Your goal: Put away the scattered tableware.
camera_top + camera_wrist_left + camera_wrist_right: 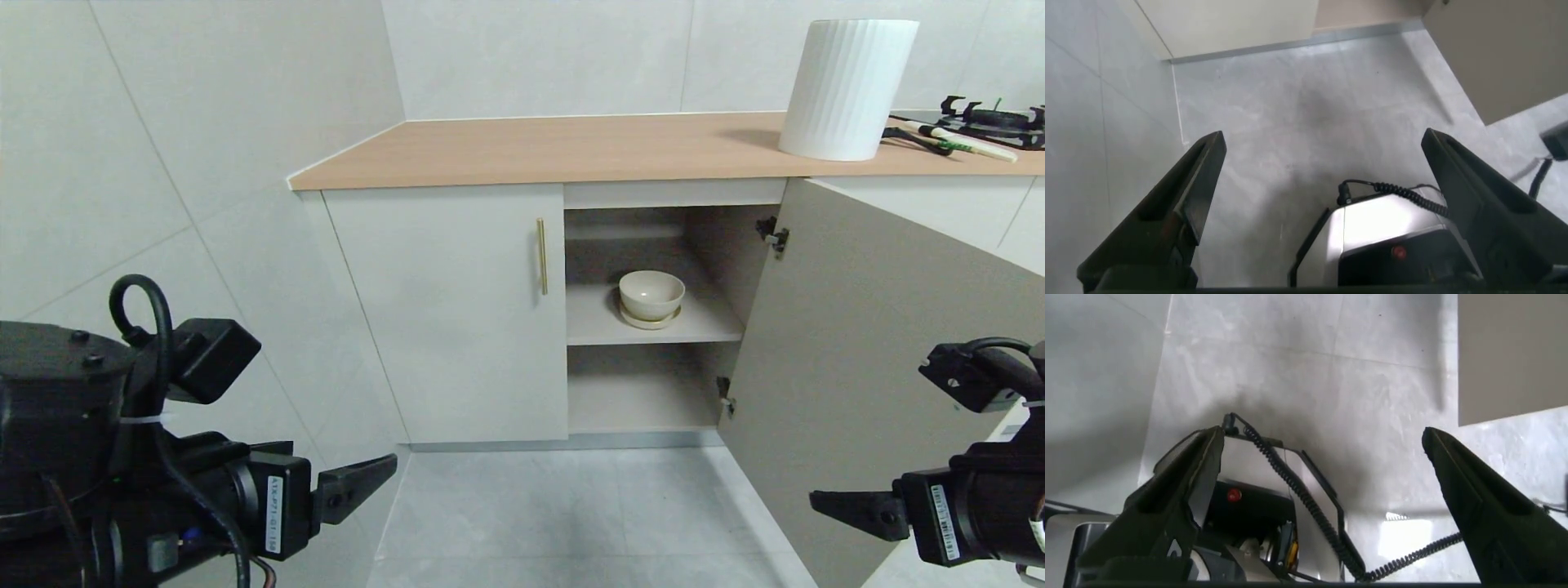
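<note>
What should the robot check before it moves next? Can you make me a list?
1. The cabinet door is open wide: ok.
2. The bowl sits upright on the plate on the upper shelf: ok.
3. The left gripper is open, holding nothing: ok.
4. The right gripper is open, holding nothing: ok.
5. Everything put away: not ok, long utensils lie on the countertop.
6. More tableware behind the white container: cannot tell.
</note>
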You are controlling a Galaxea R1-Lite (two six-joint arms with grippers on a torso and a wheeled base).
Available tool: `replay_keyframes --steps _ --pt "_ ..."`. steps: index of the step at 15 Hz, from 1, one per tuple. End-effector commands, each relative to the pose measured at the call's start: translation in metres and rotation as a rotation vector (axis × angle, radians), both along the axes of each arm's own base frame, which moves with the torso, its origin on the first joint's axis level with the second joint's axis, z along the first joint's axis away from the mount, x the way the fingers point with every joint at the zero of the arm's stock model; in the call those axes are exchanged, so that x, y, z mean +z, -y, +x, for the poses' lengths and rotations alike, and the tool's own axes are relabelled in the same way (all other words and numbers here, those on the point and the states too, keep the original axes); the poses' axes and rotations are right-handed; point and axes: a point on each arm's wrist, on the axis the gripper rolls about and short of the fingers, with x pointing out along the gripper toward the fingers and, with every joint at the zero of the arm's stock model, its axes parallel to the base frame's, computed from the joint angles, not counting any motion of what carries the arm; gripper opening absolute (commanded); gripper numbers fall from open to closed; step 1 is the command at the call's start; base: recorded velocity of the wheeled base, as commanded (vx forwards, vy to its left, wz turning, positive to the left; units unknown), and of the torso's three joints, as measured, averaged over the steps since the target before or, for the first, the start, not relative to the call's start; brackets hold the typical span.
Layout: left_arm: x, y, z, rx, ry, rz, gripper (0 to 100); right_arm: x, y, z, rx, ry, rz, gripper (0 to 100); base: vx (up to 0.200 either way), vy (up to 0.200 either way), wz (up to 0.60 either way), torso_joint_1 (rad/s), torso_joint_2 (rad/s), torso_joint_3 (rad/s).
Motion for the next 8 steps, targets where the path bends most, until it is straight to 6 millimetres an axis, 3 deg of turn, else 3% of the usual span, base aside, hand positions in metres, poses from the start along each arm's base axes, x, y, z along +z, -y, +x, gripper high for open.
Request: replay_keyframes --steps 1,6,8 --pt "0.0 0.0 0.0 0.0 -0.002 0.001 100 0.001 0.0 -0.001 -0.001 0.003 0.002 100 0.0 0.0 0.0 0.0 0.0 0.0" --pt "0.0 0.0 0.0 0.001 -0.001 0.003 100 0.002 0.005 -0.006 -0.009 -0.016 -0.035 100 0.0 0.0 0.0 0.0 0.0 0.0" --pt "-0.001 0.0 0.0 -0.003 -0.001 0.009 100 0.002 0.009 -0.011 -0.006 -0.015 -0.089 100 0.0 -0.2 0.0 0.005 0.0 0.007"
